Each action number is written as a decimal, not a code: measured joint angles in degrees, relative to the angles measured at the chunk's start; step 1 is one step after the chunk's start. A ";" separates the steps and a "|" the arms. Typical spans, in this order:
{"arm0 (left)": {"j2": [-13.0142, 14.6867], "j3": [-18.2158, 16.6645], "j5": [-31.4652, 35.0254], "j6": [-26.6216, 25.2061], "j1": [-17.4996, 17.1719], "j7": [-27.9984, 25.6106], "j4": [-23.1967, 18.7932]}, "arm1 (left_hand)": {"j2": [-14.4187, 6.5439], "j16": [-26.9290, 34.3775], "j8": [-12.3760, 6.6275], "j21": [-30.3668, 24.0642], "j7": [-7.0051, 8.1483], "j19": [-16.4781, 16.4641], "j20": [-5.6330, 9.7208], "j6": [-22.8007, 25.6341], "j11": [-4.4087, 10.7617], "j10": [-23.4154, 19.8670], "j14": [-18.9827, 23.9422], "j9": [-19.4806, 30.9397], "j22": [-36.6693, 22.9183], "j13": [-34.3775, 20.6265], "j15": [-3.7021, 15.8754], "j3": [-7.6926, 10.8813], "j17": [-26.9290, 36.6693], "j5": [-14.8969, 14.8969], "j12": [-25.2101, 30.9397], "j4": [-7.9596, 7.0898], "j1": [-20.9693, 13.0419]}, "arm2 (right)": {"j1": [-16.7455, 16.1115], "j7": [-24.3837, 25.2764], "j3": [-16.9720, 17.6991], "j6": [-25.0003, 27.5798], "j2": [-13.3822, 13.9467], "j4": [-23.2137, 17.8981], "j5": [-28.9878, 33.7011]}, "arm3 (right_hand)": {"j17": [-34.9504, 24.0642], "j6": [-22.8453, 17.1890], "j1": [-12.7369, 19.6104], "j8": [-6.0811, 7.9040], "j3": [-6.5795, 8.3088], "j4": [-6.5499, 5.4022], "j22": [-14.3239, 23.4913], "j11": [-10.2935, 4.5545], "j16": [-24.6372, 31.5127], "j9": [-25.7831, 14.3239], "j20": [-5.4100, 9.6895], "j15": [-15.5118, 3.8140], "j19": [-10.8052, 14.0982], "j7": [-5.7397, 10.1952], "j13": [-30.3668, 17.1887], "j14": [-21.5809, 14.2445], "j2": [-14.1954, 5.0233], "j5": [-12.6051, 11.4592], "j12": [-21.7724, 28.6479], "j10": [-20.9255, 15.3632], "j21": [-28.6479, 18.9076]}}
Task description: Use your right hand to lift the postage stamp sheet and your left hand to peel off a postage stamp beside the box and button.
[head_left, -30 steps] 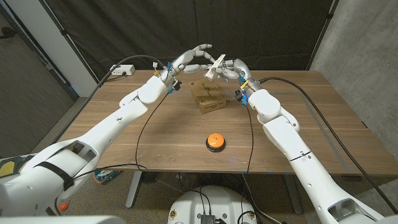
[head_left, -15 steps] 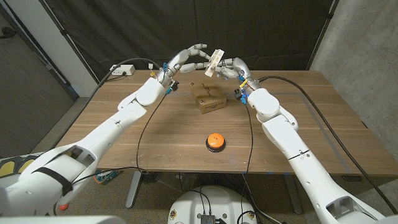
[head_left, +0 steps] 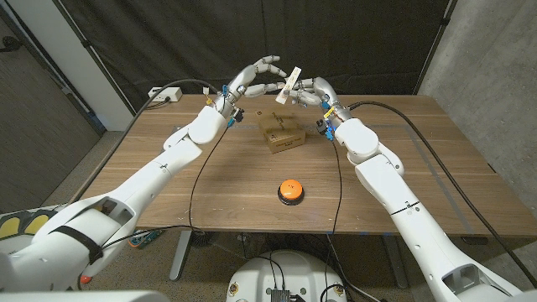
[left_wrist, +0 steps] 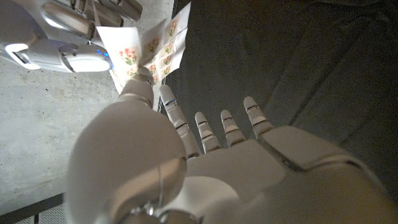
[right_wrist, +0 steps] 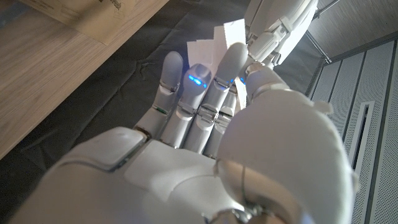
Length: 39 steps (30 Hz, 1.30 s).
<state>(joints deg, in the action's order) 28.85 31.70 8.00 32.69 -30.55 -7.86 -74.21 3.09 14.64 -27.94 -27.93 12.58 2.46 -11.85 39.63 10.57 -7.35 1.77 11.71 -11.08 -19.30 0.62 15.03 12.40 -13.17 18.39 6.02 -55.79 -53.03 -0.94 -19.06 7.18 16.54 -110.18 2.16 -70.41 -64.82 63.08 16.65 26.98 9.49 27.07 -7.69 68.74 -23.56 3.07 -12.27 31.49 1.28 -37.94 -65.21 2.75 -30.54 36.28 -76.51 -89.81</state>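
Honestly, the left hand (head_left: 256,78) is the worry here: it hovers with loosely spread fingers (left_wrist: 208,132) grasping nothing, its thumb tip right at the edge of the postage stamp sheet (head_left: 291,83), and whether it touches the paper can't be told. The right hand (head_left: 312,91) has the sheet pinched and held up in the air above the far side of the worktop (head_left: 210,193), over the box (head_left: 280,132) and well back from the button (head_left: 290,190). If the left thumb slides off, it'll probably bend or tear the sheet, or tug it out of that light pinch.
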 measured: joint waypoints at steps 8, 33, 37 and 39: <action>-0.69 0.61 -0.79 1.47 0.42 0.29 0.67 | -0.93 0.00 -0.25 0.00 0.20 -0.59 0.02 1.63 -0.20 -0.67 0.32 0.17 0.00 0.00 0.28 0.00 0.27 -0.85 0.00 0.00 -1.04 | -0.49 -0.09 0.25 -0.57 0.58 -0.88 -0.30 | 0.00 0.01 0.00 0.10 0.17 -0.18 -0.52 0.00 0.00 -0.07 0.00 0.02 0.42 -0.01 0.00 0.00 0.00 -0.12 0.00 0.00 0.00; -2.78 0.00 -10.33 0.23 1.19 12.24 2.17 | -4.64 0.64 2.23 0.00 0.11 -2.24 -0.40 2.08 -0.15 -3.35 1.95 -0.91 -0.30 -0.53 -0.16 0.62 0.26 -4.26 0.41 -0.15 -3.21 | -1.78 0.29 0.47 -2.01 2.13 -2.78 -1.26 | 0.00 -0.05 -0.41 -0.14 0.47 -0.02 -1.32 0.09 0.39 -0.29 -0.31 0.00 0.72 -0.10 0.00 -0.22 0.46 -0.24 0.00 -0.10 0.00; -2.41 0.41 -10.49 0.21 2.08 13.08 2.53 | -3.46 0.15 3.96 0.00 0.12 -2.24 -0.39 -0.41 -0.32 -1.72 0.98 -1.03 -0.20 -0.53 -0.42 -0.98 0.26 -5.71 -0.43 0.28 -3.69 | -1.78 0.41 0.46 -2.01 2.14 -2.80 -1.36 | 0.00 -0.05 -0.41 -0.18 0.47 -0.02 -1.32 0.10 0.81 -0.58 -0.31 0.01 0.72 -0.11 -0.18 -0.22 0.46 -0.23 0.00 -0.10 0.00; -2.26 0.57 -10.79 0.12 2.53 16.01 2.69 | -2.09 -0.25 4.66 0.35 0.10 -2.36 -0.27 -1.18 -0.32 -1.72 0.75 -0.92 -0.12 -0.53 -0.18 -2.12 0.26 -6.43 -0.62 0.49 -3.78 | -1.78 0.51 0.44 -2.01 2.15 -2.83 -1.41 | 0.01 -0.05 -0.41 -0.18 0.56 -0.12 -1.25 0.10 0.84 -0.62 -0.31 0.02 0.72 -0.11 -0.21 -0.23 0.45 -0.23 0.00 -0.10 0.00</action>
<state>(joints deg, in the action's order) 26.60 32.27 -2.78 32.81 -28.03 8.16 -71.52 1.00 14.40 -23.28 -27.58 12.68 0.10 -12.12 38.45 10.25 -9.08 2.51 10.79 -11.20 -19.83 0.44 12.90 12.66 -19.60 17.77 6.51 -59.57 -54.81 -0.44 -18.62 5.17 18.69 -113.01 0.75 -70.41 -64.87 62.67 16.47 27.54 9.38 25.82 -7.59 69.59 -24.17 2.76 -12.25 32.21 1.16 -38.15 -65.44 3.21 -30.77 36.28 -76.61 -89.81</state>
